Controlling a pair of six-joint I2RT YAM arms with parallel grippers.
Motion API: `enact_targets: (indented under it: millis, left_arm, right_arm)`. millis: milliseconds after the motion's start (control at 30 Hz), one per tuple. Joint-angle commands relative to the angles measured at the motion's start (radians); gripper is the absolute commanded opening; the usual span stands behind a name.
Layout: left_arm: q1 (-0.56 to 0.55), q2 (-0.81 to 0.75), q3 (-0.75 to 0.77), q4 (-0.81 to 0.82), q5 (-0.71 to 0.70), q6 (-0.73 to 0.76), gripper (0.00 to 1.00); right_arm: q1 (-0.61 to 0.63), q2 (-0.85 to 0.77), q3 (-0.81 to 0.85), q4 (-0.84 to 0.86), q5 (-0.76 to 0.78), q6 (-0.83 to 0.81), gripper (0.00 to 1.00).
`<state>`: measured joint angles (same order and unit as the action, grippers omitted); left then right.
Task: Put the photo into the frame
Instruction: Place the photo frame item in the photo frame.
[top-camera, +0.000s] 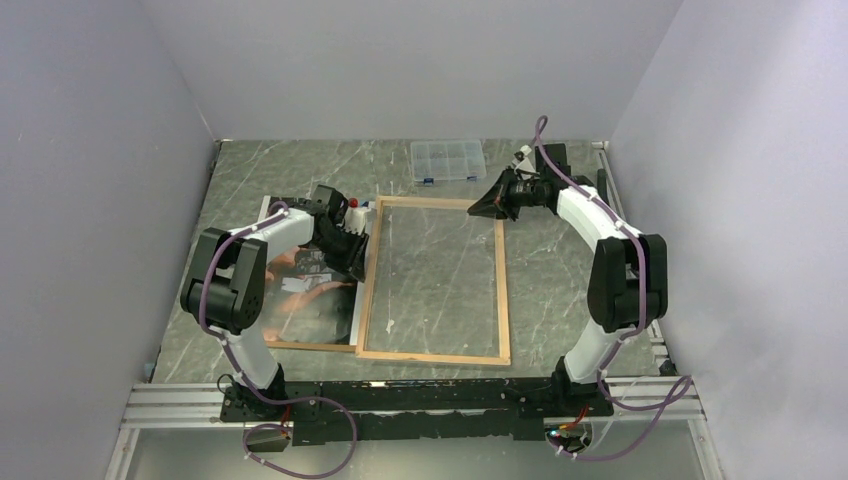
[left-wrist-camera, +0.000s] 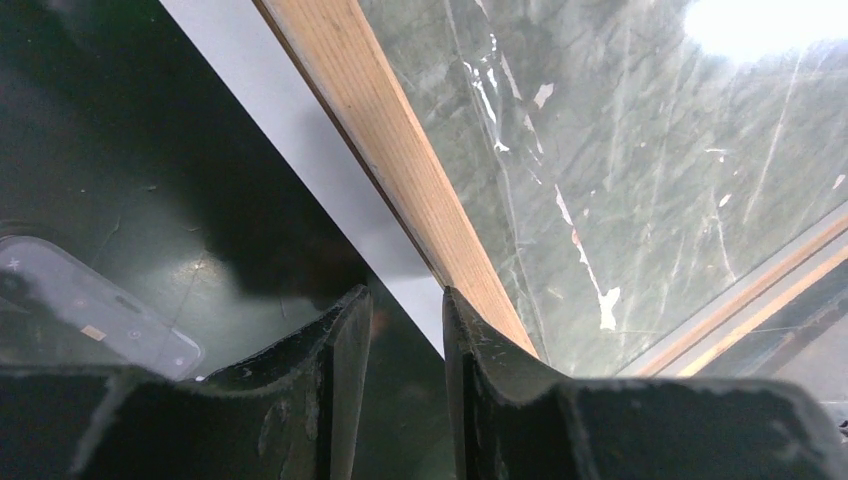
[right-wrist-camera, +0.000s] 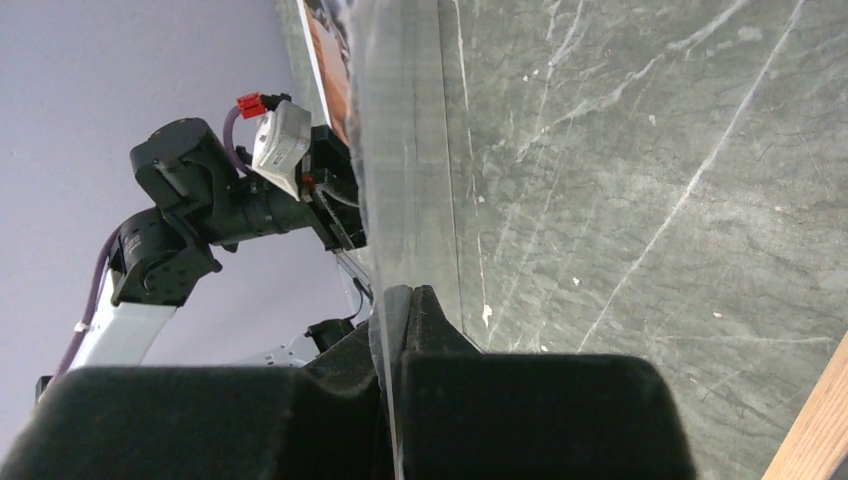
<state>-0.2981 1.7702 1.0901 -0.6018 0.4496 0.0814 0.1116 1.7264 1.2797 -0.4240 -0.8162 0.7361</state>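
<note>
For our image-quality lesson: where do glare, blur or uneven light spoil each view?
Left wrist view: a glare patch whitens the clear pane top right; right wrist view: the pane's edge turns hazy close to the right hand; top view: even, soft light.

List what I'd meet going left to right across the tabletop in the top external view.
In order: photo → left gripper → frame → right arm's elbow. The right gripper and clear compartment box overlap the frame's span, so both are left out.
</note>
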Motion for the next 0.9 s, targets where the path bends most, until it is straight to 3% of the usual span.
enact_targets:
  millis: [0, 233, 700, 867]
  left_arm:
    - [-0.004, -0.009, 0.012, 0.015, 0.054, -0.009, 0.38]
    - [-0.004, 0.003, 0.013, 0.019, 0.052, -0.003, 0.35]
    - [-0.004, 0.015, 0.016, 0.015, 0.057, -0.005, 0.18]
    - [-0.003, 0.014, 0.014, 0.017, 0.057, -0.002, 0.15]
  right_arm:
    - [0.003, 0.012, 0.053, 0.022, -0.037, -0.01, 0.0]
    - [0.002, 0.05, 0.075, 0.022, -0.053, -0.023, 0.0]
    - [0.002, 0.09, 0.098, 0.016, -0.055, -0.026, 0.0]
    - [0.002, 0.11, 0.103, 0.003, -0.053, -0.032, 0.0]
